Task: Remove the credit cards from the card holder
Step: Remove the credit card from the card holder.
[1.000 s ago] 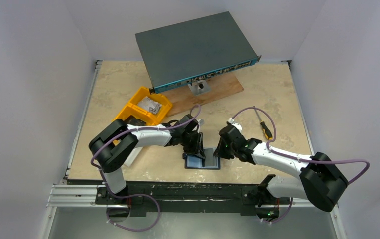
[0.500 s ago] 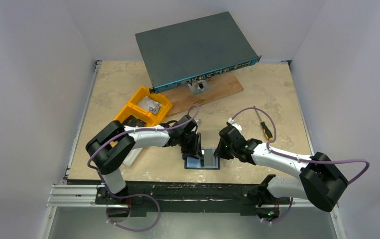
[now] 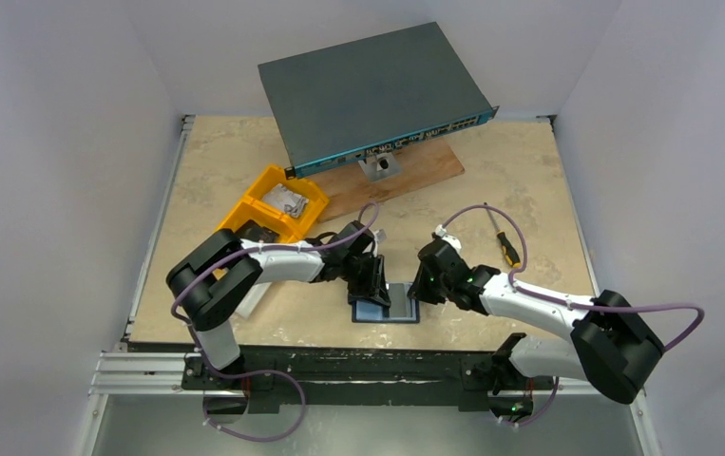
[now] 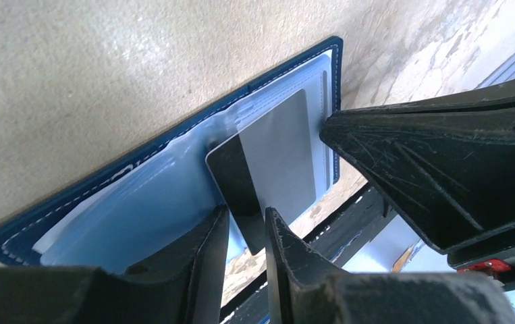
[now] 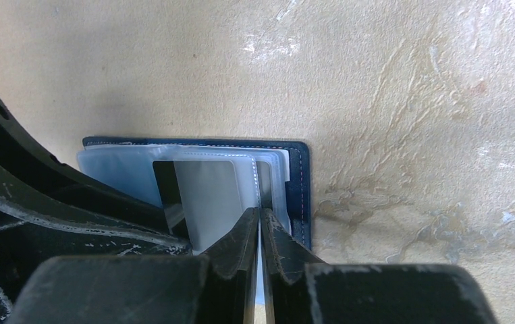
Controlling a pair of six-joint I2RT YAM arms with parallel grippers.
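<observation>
Between the two grippers, on the bare table (image 3: 529, 190), the card holder (image 3: 386, 312) is laid open, with its navy cover underneath and its pale clear sleeves turned upward. Just past the fingertips of the left gripper (image 4: 246, 223), a grey credit card (image 4: 271, 158) with a black stripe along one long edge is seen drawn partway out of a sleeve and tilted up off the holder. The striped corner of the card lies between the two left fingers, which are still a little open and closing around it. To the far side of that card, as seen from the left wrist, the tip of the right gripper (image 5: 260, 219) is pressed against the outer edge of the sleeve. From the right wrist, the right fingers are seen all but closed, and the stitched edge of the clear sleeve (image 5: 253, 179) is pinched between them, so that this sleeve is held raised above the navy cover. The same grey card is visible directly ahead of the right fingertips. Whether further cards lie in the other sleeves cannot be told. Beyond the left gripper, farther from its base, a yellow bin (image 3: 273, 204) is set on the table. Farther beyond both grippers, a grey network switch (image 3: 372, 90) is propped over a wooden board (image 3: 425, 171). Beyond and outward of the right gripper, a screwdriver (image 3: 505, 247) with a yellow and black handle is seen lying flat.
</observation>
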